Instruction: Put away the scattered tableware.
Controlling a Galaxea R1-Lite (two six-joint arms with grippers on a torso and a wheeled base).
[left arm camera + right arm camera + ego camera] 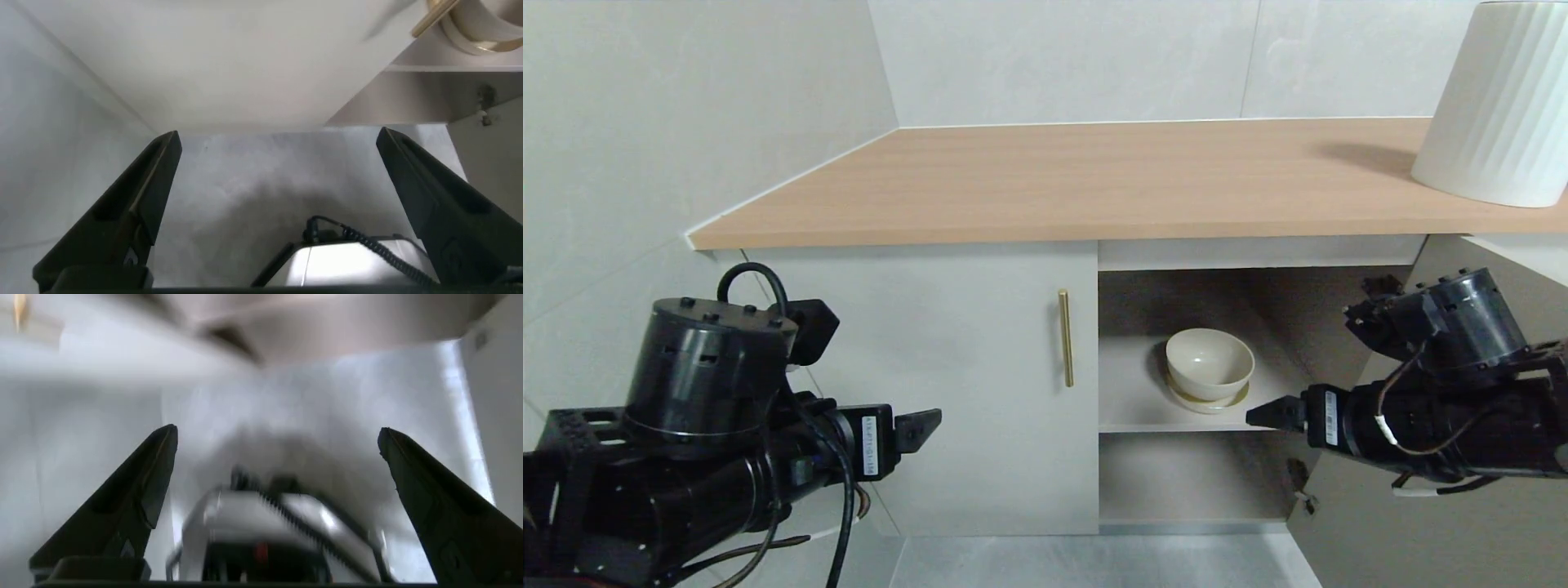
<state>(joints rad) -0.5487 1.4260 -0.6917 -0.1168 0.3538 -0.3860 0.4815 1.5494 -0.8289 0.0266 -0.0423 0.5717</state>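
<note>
Your left gripper (920,428) is hanging with its jaws spread wide and nothing between them, facing the closed cabinet door (980,384). The brass handle (1065,337) is sitting beyond its tips, toward your right arm. Your right gripper (1270,414) is also gaping empty. Just past its tips, the cream bowl (1209,363) is resting in a saucer (1207,401) on the open cabinet's upper shelf (1131,404). Farther above both jaws, a white ribbed container (1499,106) is standing on the wooden countertop (1054,180).
</note>
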